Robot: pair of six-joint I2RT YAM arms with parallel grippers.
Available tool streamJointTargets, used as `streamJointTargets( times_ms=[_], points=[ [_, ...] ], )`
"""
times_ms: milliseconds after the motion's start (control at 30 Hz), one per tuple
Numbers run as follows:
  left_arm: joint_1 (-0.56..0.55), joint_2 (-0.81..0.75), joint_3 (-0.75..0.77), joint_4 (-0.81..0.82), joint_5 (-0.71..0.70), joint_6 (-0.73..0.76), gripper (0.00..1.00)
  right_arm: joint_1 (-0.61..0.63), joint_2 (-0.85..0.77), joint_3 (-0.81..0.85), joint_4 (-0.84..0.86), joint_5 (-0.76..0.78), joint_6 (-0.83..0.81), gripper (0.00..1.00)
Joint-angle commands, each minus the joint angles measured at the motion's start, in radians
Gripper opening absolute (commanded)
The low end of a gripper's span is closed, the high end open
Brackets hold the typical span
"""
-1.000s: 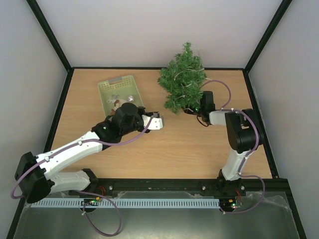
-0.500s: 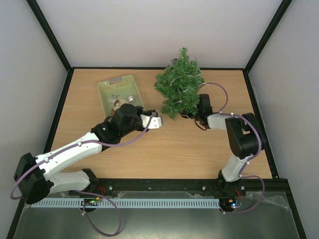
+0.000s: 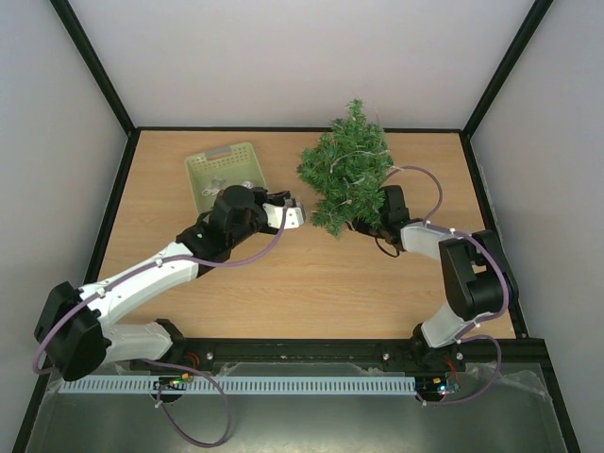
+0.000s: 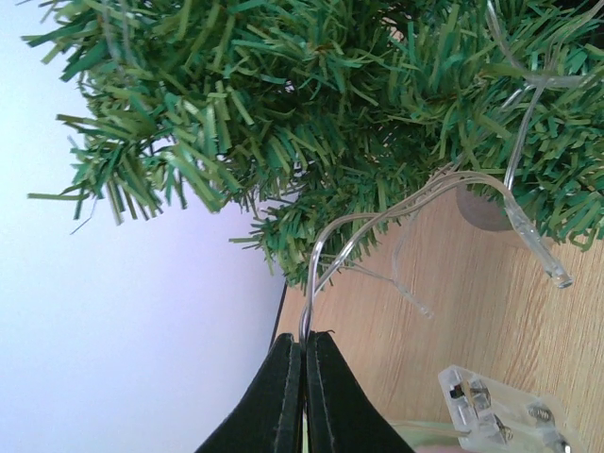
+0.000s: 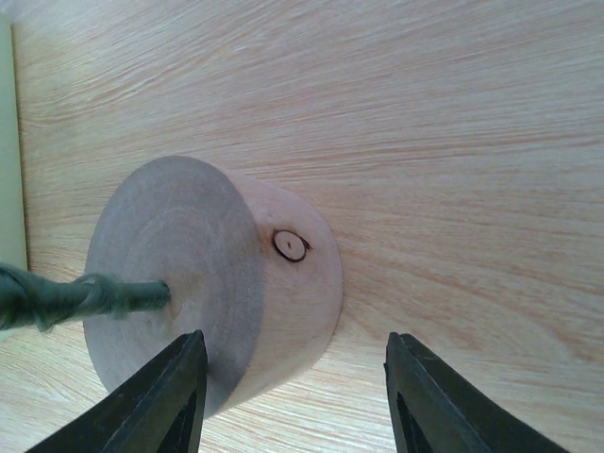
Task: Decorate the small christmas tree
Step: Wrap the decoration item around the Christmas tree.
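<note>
**Left tool** (image 4: 304, 344), bottom centre of its wrist view: the fingers are pinched together on the thin light-string wire (image 4: 377, 222), which loops up into the branches. A clear battery box (image 4: 491, 415) sits just beside the tips; you cannot tell whether it rests on the table (image 3: 311, 283).

**Right tool** (image 5: 293, 340): the jaws are apart, one either side of the wooden base (image 5: 217, 293), with a clear gap on the right. It is not gripping.

**Small christmas tree** (image 3: 347, 175): upper right of centre in the overhead frame, between both tools.

**Risks**
- The base is unheld. If you pull the wire now, the tree will likely slide or tip toward the left tool.
- The wire is thin, so it may slip from the pinch or snag on the needles.
- The battery box could drag the slack back out.
- The left arm lies close to the pale green basket (image 3: 203, 175) at upper left, so a wide swing may shove it.
</note>
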Motion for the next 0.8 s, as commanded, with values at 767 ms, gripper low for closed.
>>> streamJointTargets(
  times_ms=[767],
  points=[
    [0.045,0.046,0.054,0.103,0.061,0.002,0.02,-0.014,-0.164,-0.062,-0.15,0.385,0.179,0.54]
  ],
)
